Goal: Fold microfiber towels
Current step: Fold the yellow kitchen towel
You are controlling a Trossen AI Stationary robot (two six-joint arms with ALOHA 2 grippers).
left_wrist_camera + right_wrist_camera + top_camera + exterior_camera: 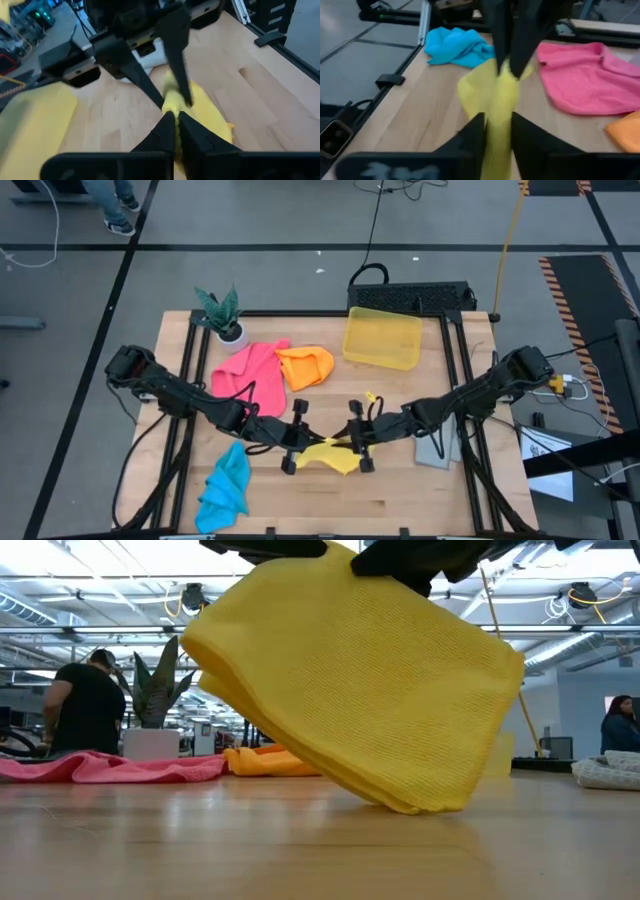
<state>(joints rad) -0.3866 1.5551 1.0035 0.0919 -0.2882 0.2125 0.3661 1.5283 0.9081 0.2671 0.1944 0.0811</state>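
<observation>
Left gripper (289,448): over the table's front middle, fingers pinched together on one end of the yellow towel (330,455) (the left wrist view shows the cloth squeezed between the two dark fingers).
Right gripper (360,448): facing the left one across the same cloth, with the yellow fabric running between its fingers, which are parted around it; whether they press it tight I cannot tell.
Yellow towel: doubled over and hanging between the two grippers, tilted, its lower fold touching the wooden table (400,500) in the low view.
Pink towel (248,372): spread loosely toward the table's back left, just beside the orange one.
Orange towel (306,366): bunched to the right of the pink towel, touching it.
Blue towel (224,488): crumpled near the front left edge, well apart from the others.
Grey towel (438,448): lying flat on the right side, partly under the right arm.
Yellow bin (382,337): translucent, at the back of the table, right of centre.
Potted plant (224,315): at the back left corner, beside the pink towel.
Room: a person in dark clothes stands beyond the table on the left of the low view.
</observation>
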